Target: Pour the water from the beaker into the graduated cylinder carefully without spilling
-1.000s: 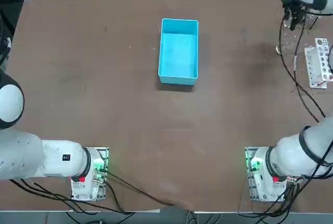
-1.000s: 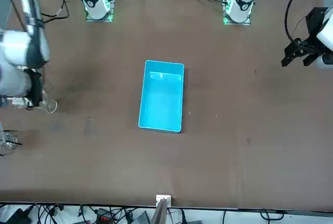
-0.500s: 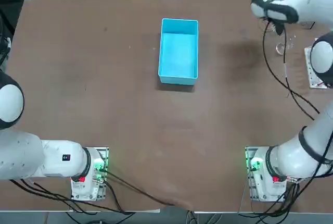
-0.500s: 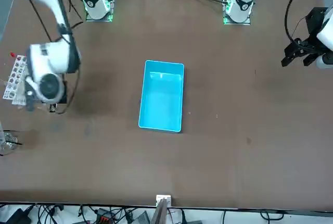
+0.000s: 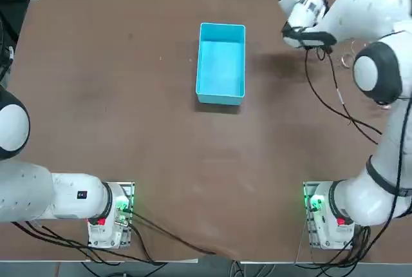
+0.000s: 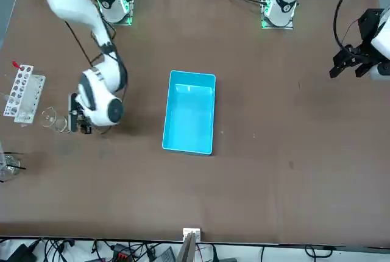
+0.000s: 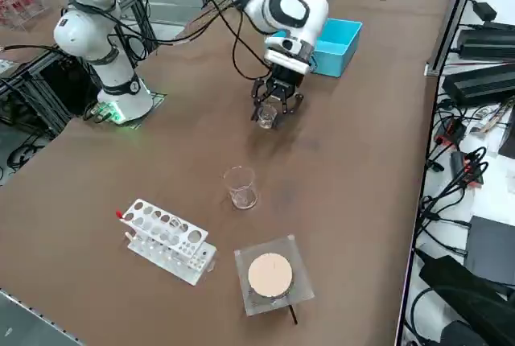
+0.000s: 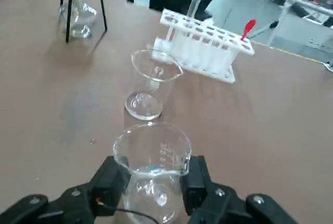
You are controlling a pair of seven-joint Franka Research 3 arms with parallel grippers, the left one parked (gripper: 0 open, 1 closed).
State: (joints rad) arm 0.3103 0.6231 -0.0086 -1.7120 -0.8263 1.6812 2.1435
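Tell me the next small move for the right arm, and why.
Probably carry the beaker, kept level, to just above the graduated cylinder rim before any tilt. The right gripper is shut on the upright beaker, while the graduated cylinder stands apart on the table, nearer the white rack.

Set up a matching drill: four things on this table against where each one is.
1. small clear glass beaker
2. larger clear glass graduated cylinder
3. blue rectangular plastic box
4. white rack with holes

a. mid-table, empty
b. clasped in the right gripper
c. standing loose between gripper and rack
d. near the table's edge, holding a red-tipped piece

Pairs: 1-b, 2-c, 3-a, 4-d
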